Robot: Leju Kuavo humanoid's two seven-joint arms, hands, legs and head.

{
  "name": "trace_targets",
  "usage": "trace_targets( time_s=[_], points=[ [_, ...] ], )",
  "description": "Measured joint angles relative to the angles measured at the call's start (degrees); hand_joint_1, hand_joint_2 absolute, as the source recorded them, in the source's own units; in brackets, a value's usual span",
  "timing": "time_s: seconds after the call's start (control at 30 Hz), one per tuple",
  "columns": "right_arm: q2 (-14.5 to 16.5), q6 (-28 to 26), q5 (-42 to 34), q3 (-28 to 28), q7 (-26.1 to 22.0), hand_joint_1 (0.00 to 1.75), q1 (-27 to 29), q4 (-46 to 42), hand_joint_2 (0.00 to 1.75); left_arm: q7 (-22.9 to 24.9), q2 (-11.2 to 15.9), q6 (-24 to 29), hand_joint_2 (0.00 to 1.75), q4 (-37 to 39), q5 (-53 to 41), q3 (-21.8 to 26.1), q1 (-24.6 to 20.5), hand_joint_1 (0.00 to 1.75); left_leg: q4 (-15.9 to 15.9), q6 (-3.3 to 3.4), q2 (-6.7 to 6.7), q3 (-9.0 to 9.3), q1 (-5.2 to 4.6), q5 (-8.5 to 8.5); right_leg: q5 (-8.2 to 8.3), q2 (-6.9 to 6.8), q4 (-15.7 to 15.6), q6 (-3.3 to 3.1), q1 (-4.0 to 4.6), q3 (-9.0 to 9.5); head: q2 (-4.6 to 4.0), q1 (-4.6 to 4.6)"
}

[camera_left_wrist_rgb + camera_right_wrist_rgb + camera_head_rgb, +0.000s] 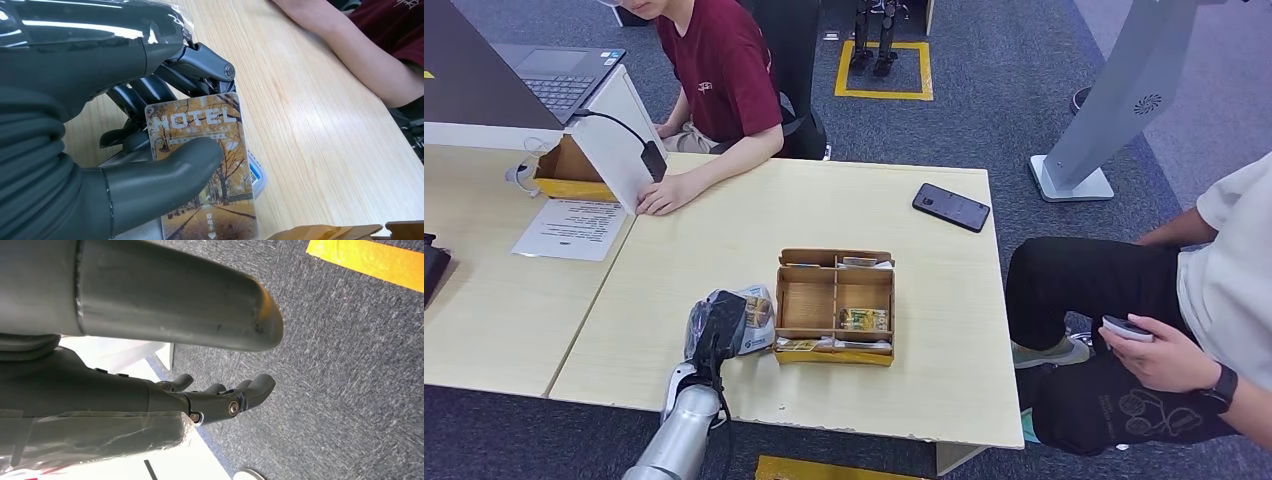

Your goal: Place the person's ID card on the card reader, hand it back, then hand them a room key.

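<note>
**Room key in hand, handover pending**

The left hand (125, 165) is pinching a hotel key card (205, 170) between thumb and fingers, low over the table (724, 230) just left of the wooden organiser box (835, 305). Judging by this, the key handover is underway; next it needs carrying toward the far-left seated person (719, 75). The right hand (220, 400) is hanging empty over the carpet, fingers loosely extended.

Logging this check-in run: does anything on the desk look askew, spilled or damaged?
Nothing stands out. The left hand holds the hotel key card cleanly between thumb and fingers, the wooden card box sits square on the table, and the phone lies flat. No spill or visible damage.
</note>
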Motion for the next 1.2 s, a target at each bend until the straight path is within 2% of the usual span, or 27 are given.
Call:
trace_targets(
  time_s=[0.4, 0.77, 1.0, 1.2],
  points=[
    [0.0, 0.0, 0.0, 0.5, 0.0, 0.0, 0.0, 0.0, 0.0, 0.7, 0.0, 2.5, 1.75, 1.9, -2.4, -0.1, -0.4, 1.75, 0.0, 0.0, 0.0, 0.0, 0.0, 0.0, 0.0, 0.0, 0.0, 0.0, 0.0, 0.01, 0.0, 0.0],
    [0.2, -0.3, 0.0, 1.2, -0.4, 0.0, 0.0, 0.0, 0.0, 2.2, 0.0, 9.8, 1.75, 4.8, -9.0, -0.3, -1.0, 1.75, 0.0, 0.0, 0.0, 0.01, 0.0, 0.0, 0.0, -0.01, 0.0, 0.0, 0.0, 0.02, 0.0, 0.0],
    [0.4, -0.4, 0.0, 1.5, -0.7, 0.0, 0.0, 0.0, 0.0, 5.6, 0.2, 15.5, 1.75, 7.2, -16.6, -0.8, -1.6, 1.75, 0.0, 0.0, -0.01, 0.02, 0.0, 0.0, 0.0, -0.01, 0.0, 0.0, 0.0, 0.04, 0.0, 0.0],
    [0.5, -0.4, 0.0, 2.0, -0.7, 0.0, 0.0, 0.0, 0.0, 6.9, 0.2, 16.8, 1.75, 8.7, -18.6, -1.1, -2.1, 1.75, 0.0, 0.0, 0.0, 0.05, 0.0, 0.0, 0.0, -0.01, 0.0, 0.0, 0.0, 0.07, 0.0, 0.0]
  ],
)
